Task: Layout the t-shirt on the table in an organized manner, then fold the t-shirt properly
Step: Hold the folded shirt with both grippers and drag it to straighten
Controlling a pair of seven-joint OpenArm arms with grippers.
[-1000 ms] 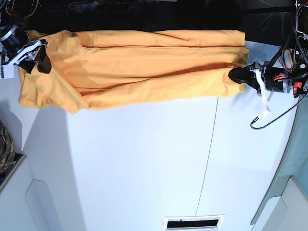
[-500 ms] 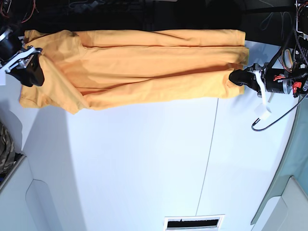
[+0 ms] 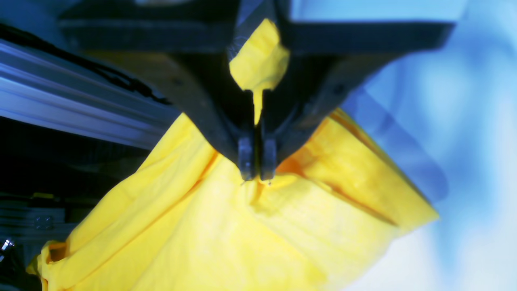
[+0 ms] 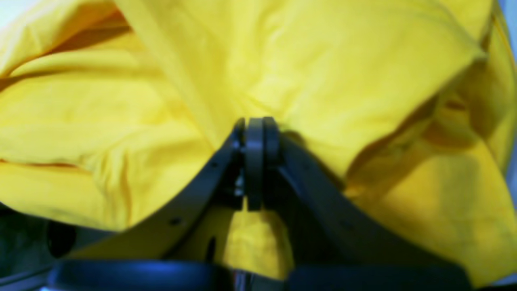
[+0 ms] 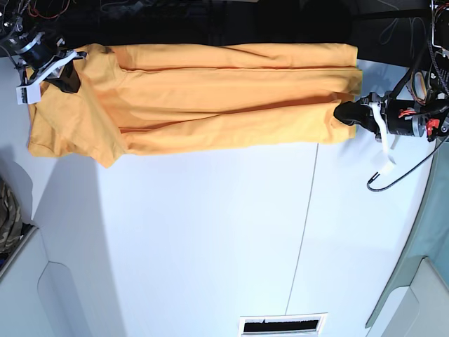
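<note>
The orange-yellow t-shirt (image 5: 210,95) lies stretched in long folds across the far side of the white table (image 5: 210,232). My left gripper (image 5: 345,112) is at the shirt's right end, shut on its edge; in the left wrist view (image 3: 257,176) cloth is pinched between the closed fingers. My right gripper (image 5: 69,78) is at the shirt's upper left end, shut on the fabric; in the right wrist view (image 4: 254,123) the closed tips press into yellow cloth (image 4: 282,72). No print shows.
A dark seam (image 5: 303,225) runs down the table right of centre. Camouflage fabric (image 5: 7,214) sits at the left edge. A black cable (image 5: 400,172) loops by the left arm. A vent slot (image 5: 282,325) is at the front edge.
My right gripper has moved down to the shirt's left end and closed on the fabric. The left gripper has stayed put at the right end.
</note>
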